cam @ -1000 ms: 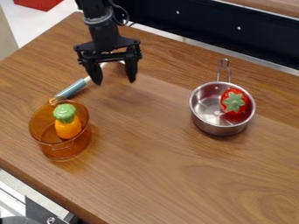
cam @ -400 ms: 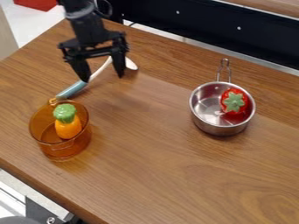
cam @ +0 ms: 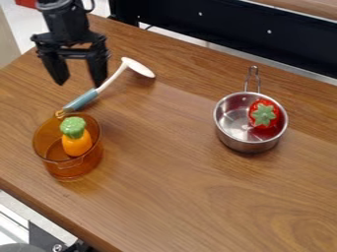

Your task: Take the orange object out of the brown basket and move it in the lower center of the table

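Below the widely parted, empty fingers of the gripper (cam: 80,82), the see-through brown basket (cam: 70,169) holds the orange object (cam: 77,143), green top up. Right of the fingers, a metal pan (cam: 246,143) contains a red, green-topped toy (cam: 264,114).

The black arm is at the upper left. Its claw (cam: 79,81) hangs down, with its two fingers wide apart.

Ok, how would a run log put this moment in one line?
claw: open, empty, above table | orange toy: inside brown basket | lift: pending
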{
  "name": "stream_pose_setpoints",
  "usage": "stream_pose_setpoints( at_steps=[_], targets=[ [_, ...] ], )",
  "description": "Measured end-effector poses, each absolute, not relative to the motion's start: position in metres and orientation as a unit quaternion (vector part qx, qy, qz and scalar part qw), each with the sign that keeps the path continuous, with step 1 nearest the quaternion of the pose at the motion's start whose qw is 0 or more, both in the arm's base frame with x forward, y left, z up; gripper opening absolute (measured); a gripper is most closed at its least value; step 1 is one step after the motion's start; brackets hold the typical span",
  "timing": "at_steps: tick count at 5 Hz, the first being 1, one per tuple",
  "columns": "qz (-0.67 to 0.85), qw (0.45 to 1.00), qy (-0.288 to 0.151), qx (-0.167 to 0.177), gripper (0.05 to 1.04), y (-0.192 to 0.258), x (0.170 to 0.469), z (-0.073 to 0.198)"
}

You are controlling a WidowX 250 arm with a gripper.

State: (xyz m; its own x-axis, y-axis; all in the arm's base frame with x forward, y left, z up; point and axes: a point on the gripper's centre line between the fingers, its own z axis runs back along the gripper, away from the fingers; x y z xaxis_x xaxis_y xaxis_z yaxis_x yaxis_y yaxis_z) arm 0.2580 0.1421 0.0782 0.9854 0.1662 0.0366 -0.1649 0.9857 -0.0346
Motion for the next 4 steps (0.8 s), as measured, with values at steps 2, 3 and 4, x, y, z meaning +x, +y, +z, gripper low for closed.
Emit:
stream_pose_setpoints(
  at_steps=[2,3,4],
  targets=[
    [-0.04,0.999,-0.029,-0.024,0.997,0.149,0.23,0.077],
    [-0.016,0.999,-0.026,-0.032,0.997,0.142,0.219,0.07],
    [0.035,0.997,-0.065,-0.037,0.997,0.134,0.209,0.071]
  ],
)
